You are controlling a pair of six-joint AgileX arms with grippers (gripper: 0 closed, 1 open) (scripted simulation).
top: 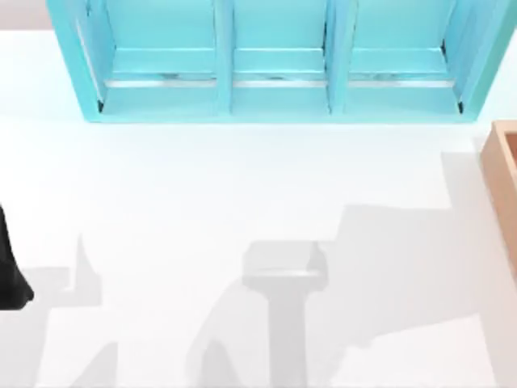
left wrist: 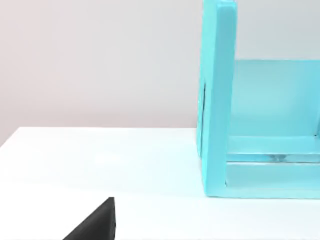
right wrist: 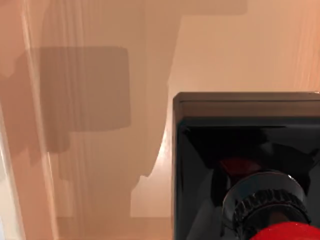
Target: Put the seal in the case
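From above, the white table [top: 242,194] carries a large turquoise shelf unit [top: 279,61] with three bays along its far edge. At the table's right edge, a corner of the light tan case [top: 502,158] pokes into sight, its thick wall running down the edge. A sliver of the black left arm [top: 10,279] sits at the far left edge, near the table's front. Grey shadows of arm shapes lie across the white surface toward the middle and right.

The left wrist view looks low across the table at the end wall of the turquoise shelf unit [left wrist: 217,100] and into one of its bays. A black wedge – part of the left gripper [left wrist: 95,222] – juts in at the lower edge; whether its fingers are spread or pressed together, I cannot tell.

The right wrist view looks down into the case [right wrist: 100,125], with tan wood-grained floor and a wall rising along one side, and blocky shadows cast over the floor. The seal [right wrist: 245,145] sits very close under the camera: its black square base against the tan interior, the ribbed dark collar above it, and the glossy red knob [right wrist: 285,232] at the picture's edge. The right claw's fingers cannot be made out here, so its grip on the seal cannot be told.
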